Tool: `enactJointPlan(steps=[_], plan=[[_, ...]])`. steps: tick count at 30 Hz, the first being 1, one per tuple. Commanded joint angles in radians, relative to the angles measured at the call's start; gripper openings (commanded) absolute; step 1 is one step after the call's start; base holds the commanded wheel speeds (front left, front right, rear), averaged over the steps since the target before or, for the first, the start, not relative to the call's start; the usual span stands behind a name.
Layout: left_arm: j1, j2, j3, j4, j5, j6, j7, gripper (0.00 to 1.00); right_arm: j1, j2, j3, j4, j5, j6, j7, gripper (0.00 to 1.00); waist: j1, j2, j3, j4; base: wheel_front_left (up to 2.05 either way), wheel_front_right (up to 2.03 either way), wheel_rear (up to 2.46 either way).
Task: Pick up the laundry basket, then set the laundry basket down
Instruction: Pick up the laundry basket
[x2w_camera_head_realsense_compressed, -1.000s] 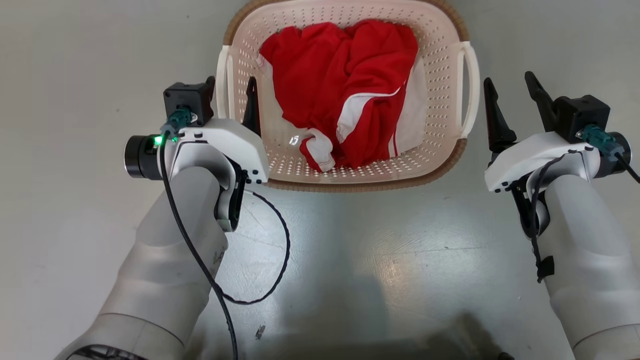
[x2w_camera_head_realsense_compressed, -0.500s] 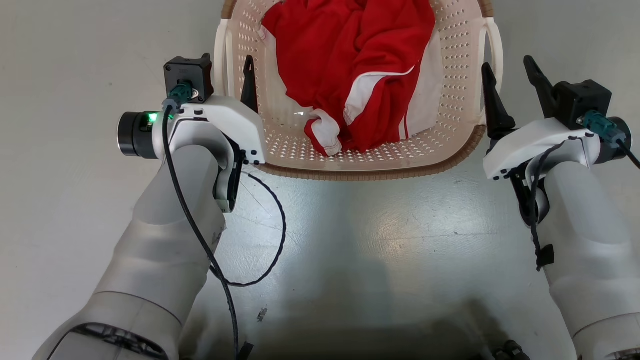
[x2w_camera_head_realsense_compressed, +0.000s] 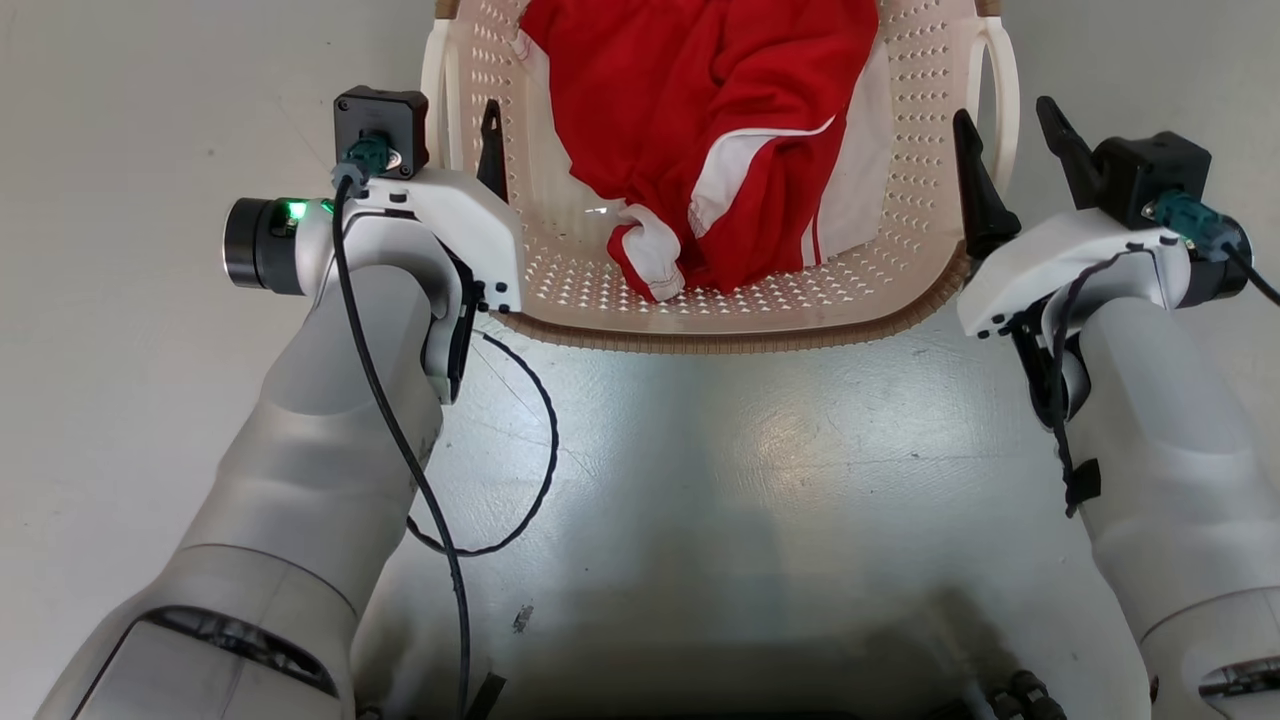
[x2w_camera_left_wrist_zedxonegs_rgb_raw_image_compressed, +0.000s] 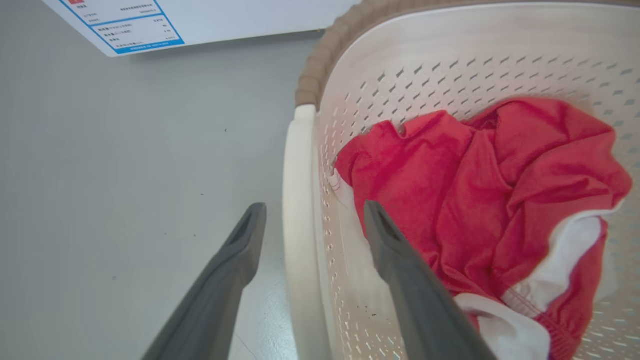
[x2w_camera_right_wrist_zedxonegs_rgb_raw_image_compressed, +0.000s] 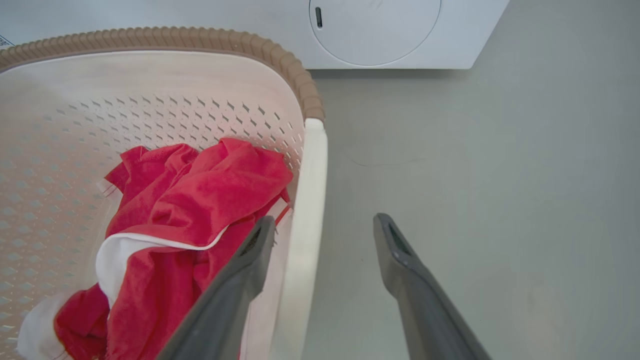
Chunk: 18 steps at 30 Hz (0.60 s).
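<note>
While the small, rounded cream plastic laundry basket, perforated along its sides and edged with a brown woven-look rim, stands on the glossy grey floor between the robot's two arms, each hand sits at one of its short sides. The left hand is spread wide and straddles the basket's white plastic left handle: the bar of the handle runs up through the gap, one dark finger lies outside it over the floor and the other reaches inside the basket, just beside the perforated wall. A thin gap shows between the outer finger and the handle, so nothing is clamped. The right hand is likewise wide apart and straddles the white right handle; its inner finger dips inside the basket close against the wall, while its outer finger hangs over the floor, well apart from the handle. Whether the inner finger touches the wall cannot be told. Between the two hands, inside the basket, lies a crumpled red garment with white trim, near the inner finger of each hand but touching neither as far as the wrist views show. Beyond the right hand, past the basket's far rim, stands a big white washing machine with a round door.
</note>
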Motion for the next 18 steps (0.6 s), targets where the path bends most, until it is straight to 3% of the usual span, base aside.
enactJointPlan(steps=[1, 18], plan=[[-0.005, 0.023, 0.003, 0.004, -0.011, 0.0, -0.006, 1.0, 0.013, 0.021, 0.022, 0.003, 0.01, 0.006, -0.011, 1.0, -0.0001, 0.0, 0.001, 0.0, 0.0, 0.0, 0.0], [-0.055, 0.023, -0.101, 0.072, -0.091, 0.008, 0.01, 1.0, -0.051, 0.033, 0.054, 0.113, 0.057, 0.006, -0.011, 1.0, -0.0001, 0.0, 0.006, -0.001, 0.0, 0.0, 0.0]])
